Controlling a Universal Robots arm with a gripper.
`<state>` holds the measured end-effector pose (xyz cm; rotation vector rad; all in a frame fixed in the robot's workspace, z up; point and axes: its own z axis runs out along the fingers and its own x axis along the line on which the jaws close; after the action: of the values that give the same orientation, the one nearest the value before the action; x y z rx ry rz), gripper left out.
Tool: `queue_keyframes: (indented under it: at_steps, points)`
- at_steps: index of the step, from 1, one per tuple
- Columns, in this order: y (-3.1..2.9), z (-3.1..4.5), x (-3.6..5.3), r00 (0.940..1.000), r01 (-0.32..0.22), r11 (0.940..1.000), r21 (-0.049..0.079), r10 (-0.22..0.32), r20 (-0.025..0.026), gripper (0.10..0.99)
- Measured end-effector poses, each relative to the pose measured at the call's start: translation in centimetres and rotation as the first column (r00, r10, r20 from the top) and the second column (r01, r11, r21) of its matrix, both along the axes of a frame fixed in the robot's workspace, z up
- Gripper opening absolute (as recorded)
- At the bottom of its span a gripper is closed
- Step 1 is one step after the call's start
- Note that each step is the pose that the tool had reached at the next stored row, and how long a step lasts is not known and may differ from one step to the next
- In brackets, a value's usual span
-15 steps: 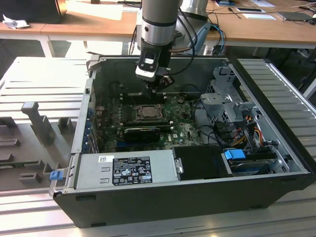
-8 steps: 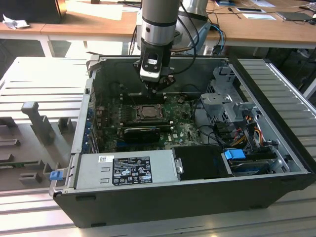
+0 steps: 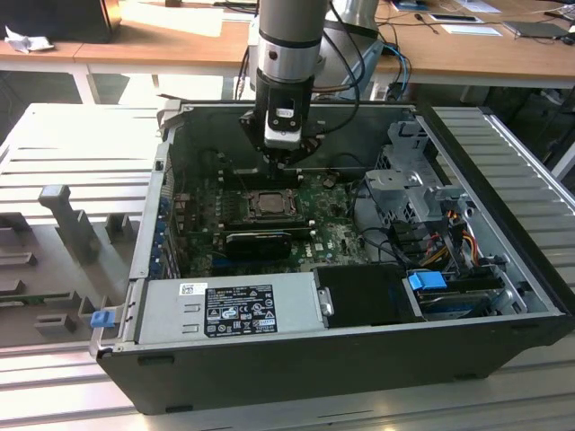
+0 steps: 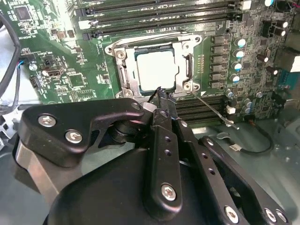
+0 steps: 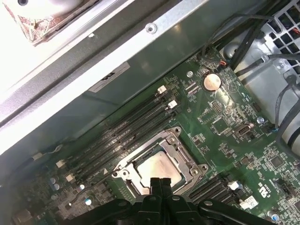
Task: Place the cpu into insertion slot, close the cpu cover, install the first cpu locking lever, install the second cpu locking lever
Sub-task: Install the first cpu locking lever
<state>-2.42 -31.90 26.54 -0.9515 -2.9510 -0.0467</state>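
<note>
"Cpu (image 4: 157, 70) first. Where is it?"

"It lies flat in the insertion slot (image 4: 121, 55) on the green board (image 4: 70, 79). The cpu cover (image 4: 154, 43) looks folded down around it."

"And the gripper (image 4: 159, 91)?"

"Its fingers are pressed together, and I see nothing between them. The tips hang at the slot's near edge, with the cpu just past them. A thin lever (image 4: 213, 110) pokes out slantwise from the slot's corner, close by."

"Any words?"

"A white label (image 3: 238, 310) on the grey box (image 3: 171, 310), too small to read."
</note>
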Motion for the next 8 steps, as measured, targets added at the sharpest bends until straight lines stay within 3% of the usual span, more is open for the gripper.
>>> queue_keyframes:
  at_steps: [8]
  points:
    - [-0.04,0.00,-0.02,0.9971,-0.076,0.9971,0.000,0.076,0.0000,0.106]
